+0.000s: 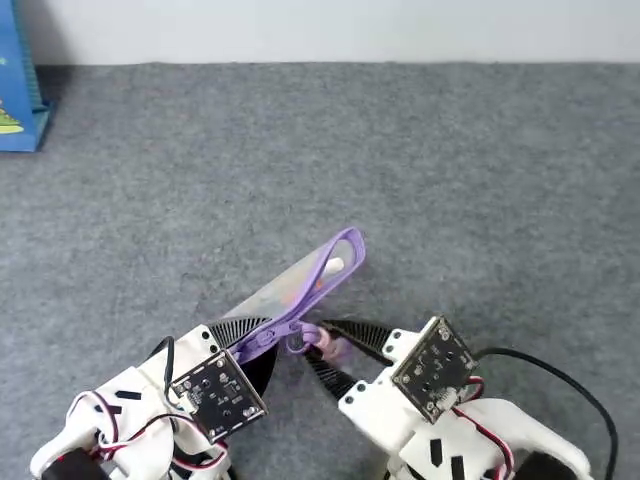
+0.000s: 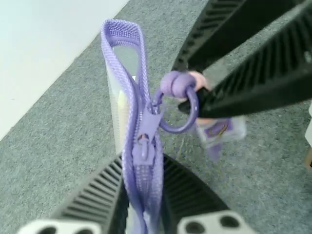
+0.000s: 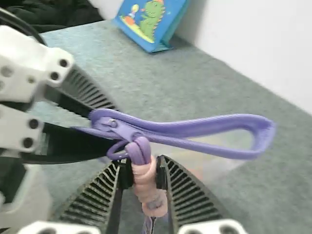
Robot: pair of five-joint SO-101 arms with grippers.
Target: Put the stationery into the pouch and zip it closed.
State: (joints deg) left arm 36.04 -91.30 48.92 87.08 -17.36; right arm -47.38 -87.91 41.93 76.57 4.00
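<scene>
A: While the left gripper [image 2: 142,168] is pinching the zip end of the pouch [image 2: 127,97], what is the right gripper [image 3: 144,168] doing?

B: Its fingers are squeezing together on the pink charm [image 3: 146,183] hanging off the zip's ring pull [image 2: 178,114]. Left fingers are clamping tight on the purple zip band, one on each side.

A: Where is the pouch sitting?

B: Just in front of both arms on the grey bench [image 1: 450,180]. It is running from the left fingers diagonally away toward the far right, with the zip edge facing up.

A: Zip state?

B: The slider is sitting at the left gripper's end. The two purple bands are gaping apart along the rest, so the mouth is standing open.

A: Stationery?

B: Something pale and something orange are showing through the clear side. Can't tell what they are.

A: Is the lower edge touching the bench?

B: Can't tell.

A: Anything else?

B: A small tag [image 2: 217,131] is dangling under the charm. A blue dinosaur book [image 1: 18,80] is leaning on the white wall [image 1: 350,30] at the far left corner, well apart from the arms.
</scene>
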